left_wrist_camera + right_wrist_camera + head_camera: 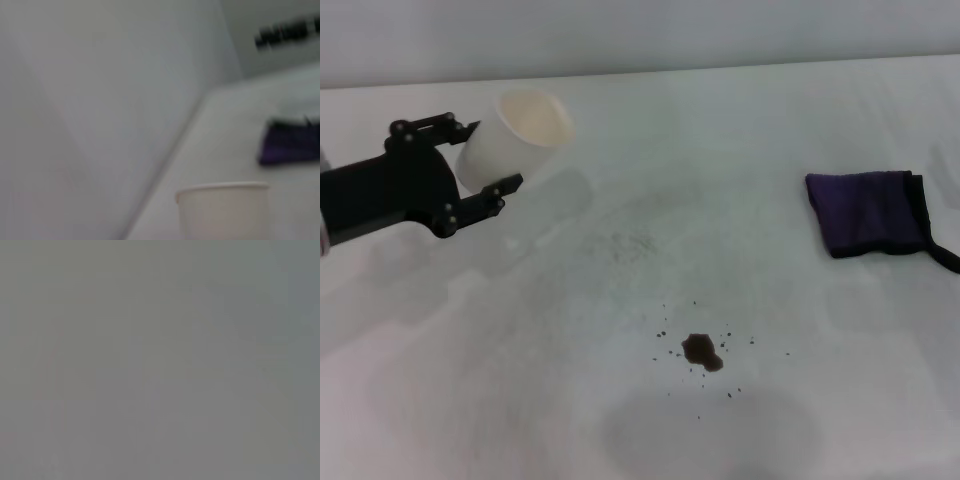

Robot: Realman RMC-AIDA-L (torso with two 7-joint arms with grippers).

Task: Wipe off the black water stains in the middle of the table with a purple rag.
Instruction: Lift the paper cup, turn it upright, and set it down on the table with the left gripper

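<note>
The black water stains (701,350) are a small dark blot ringed by tiny specks on the white table (520,400), front centre. The purple rag (868,212) lies folded at the right, its black strap trailing toward the edge; it also shows in the left wrist view (290,142). My left gripper (485,158) is at the far left, above the table, shut on a white paper cup (515,138) that is tilted with its mouth facing up and right. The cup's rim shows in the left wrist view (222,192). My right gripper is at the top right of the left wrist view.
Faint grey scuffs (620,243) mark the table's middle. A wall runs along the table's far edge. The right wrist view shows only flat grey.
</note>
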